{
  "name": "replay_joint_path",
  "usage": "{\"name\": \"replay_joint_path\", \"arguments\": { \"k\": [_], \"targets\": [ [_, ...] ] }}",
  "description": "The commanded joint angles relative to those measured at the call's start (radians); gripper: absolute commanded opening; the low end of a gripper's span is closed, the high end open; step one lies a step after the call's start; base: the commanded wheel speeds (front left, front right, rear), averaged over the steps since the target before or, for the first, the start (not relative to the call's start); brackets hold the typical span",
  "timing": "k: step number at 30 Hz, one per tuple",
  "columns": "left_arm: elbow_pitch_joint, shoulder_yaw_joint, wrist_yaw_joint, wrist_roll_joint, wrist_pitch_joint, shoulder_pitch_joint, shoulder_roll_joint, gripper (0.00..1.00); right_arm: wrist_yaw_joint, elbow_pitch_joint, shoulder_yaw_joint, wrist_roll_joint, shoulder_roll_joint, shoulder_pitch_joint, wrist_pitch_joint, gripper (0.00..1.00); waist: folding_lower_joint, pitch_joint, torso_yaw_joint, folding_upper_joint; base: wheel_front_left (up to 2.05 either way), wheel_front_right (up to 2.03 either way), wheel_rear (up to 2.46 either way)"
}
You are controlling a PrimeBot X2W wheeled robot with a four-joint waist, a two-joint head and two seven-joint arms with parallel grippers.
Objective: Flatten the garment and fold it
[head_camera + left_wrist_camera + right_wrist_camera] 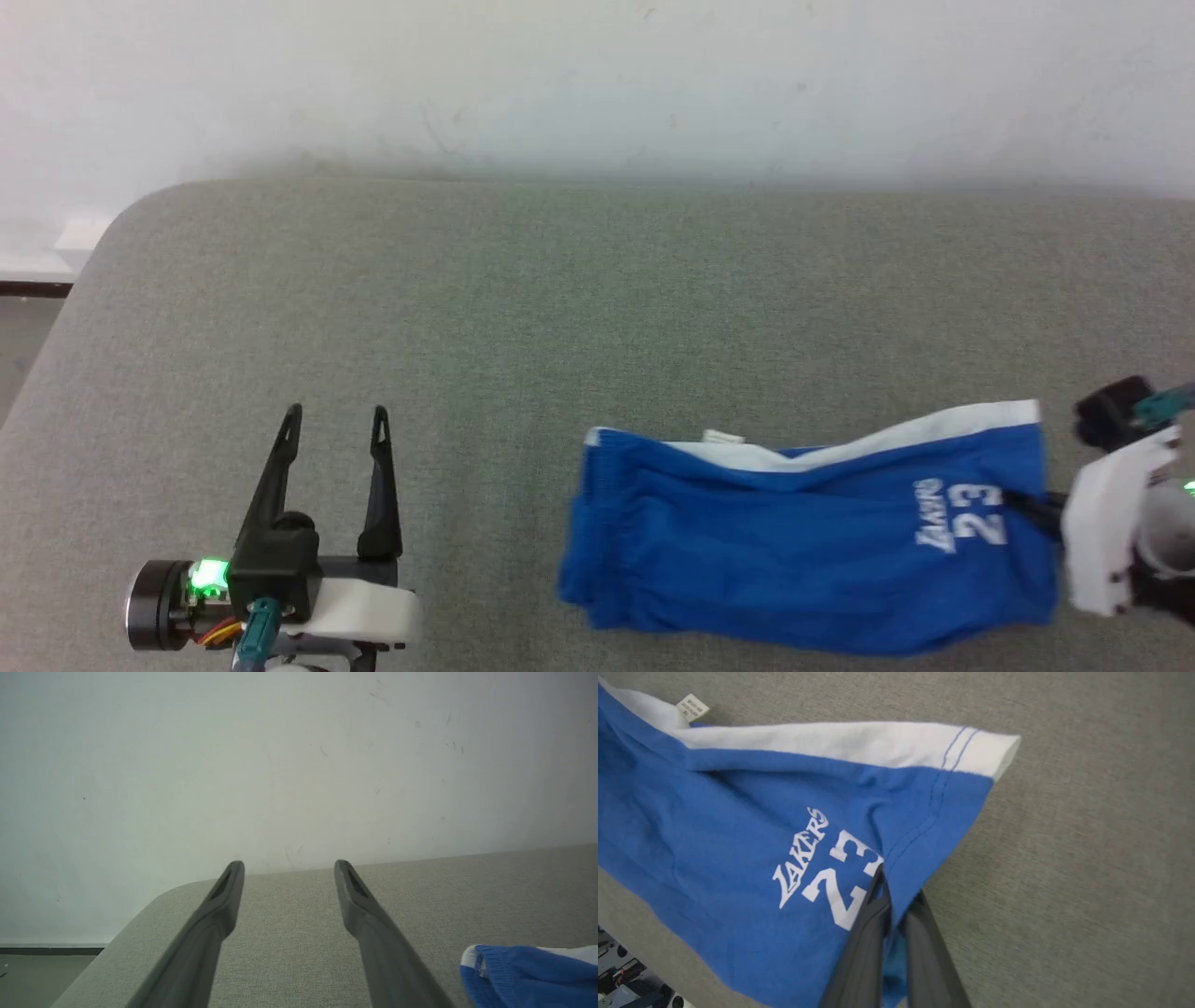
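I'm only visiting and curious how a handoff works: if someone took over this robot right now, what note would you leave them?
Right gripper: shut on the shorts, fingers pinching the leg hem beside the "23" print.
Left gripper: open, holding nothing, above the gray surface, apart from the waistband end.
Done: hem grasped.
Left: the shorts lie folded in half lengthwise; bring the hem over to the waistband end.

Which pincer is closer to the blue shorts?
The right. The right pincer is shut on the shorts at the leg hem beside the 23 print; the left pincer stands open over the grey surface, apart from the cloth.
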Motion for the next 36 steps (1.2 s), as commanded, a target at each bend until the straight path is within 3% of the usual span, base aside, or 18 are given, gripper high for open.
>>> {"name": "replay_joint_path", "arguments": {
  "k": [1,9,18,22,26,31,36],
  "targets": [
    [0.006,0.008,-0.004,0.012,-0.005,0.012,-0.009,1.0,-0.001,-0.002,-0.015,0.005,-0.036,0.0,0.009,0.0,-0.0001,-0.005,-0.007,-0.0002,0.0,0.0,0.0],
    [0.015,0.01,-0.018,0.034,-0.005,0.021,-0.022,1.0,-0.001,-0.039,-0.067,0.023,-0.161,0.06,0.056,0.0,-0.0001,-0.015,-0.013,-0.0002,0.0,0.0,0.0],
    [0.02,0.006,-0.022,0.042,-0.005,0.019,-0.035,1.0,-0.001,-0.356,-0.045,-0.015,-0.17,0.051,0.106,0.0,-0.0001,-0.013,-0.002,-0.0002,0.0,0.0,0.0],
    [0.024,-0.005,-0.022,0.046,-0.005,0.006,-0.045,1.0,-0.001,-0.473,-0.018,-0.06,-0.12,0.002,0.166,0.0,-0.0001,0.001,0.018,-0.0002,0.0,0.0,0.0],
    [0.028,-0.02,-0.023,0.046,-0.005,-0.014,-0.058,1.0,-0.001,-0.494,0.027,-0.103,-0.034,-0.073,0.217,0.0,-0.0001,0.023,0.046,-0.0002,0.0,0.0,0.0],
    [0.034,-0.039,-0.022,0.046,-0.005,-0.041,-0.075,1.0,-0.001,-0.415,0.1,-0.131,0.072,-0.164,0.253,0.0,-0.0001,0.055,0.088,-0.0002,0.0,0.0,0.0],
    [0.042,-0.05,-0.016,0.044,-0.005,-0.064,-0.087,1.0,-0.001,-0.238,0.167,-0.143,0.162,-0.224,0.259,0.0,-0.0001,0.091,0.114,-0.0002,0.0,0.0,0.0]
  ]
}}
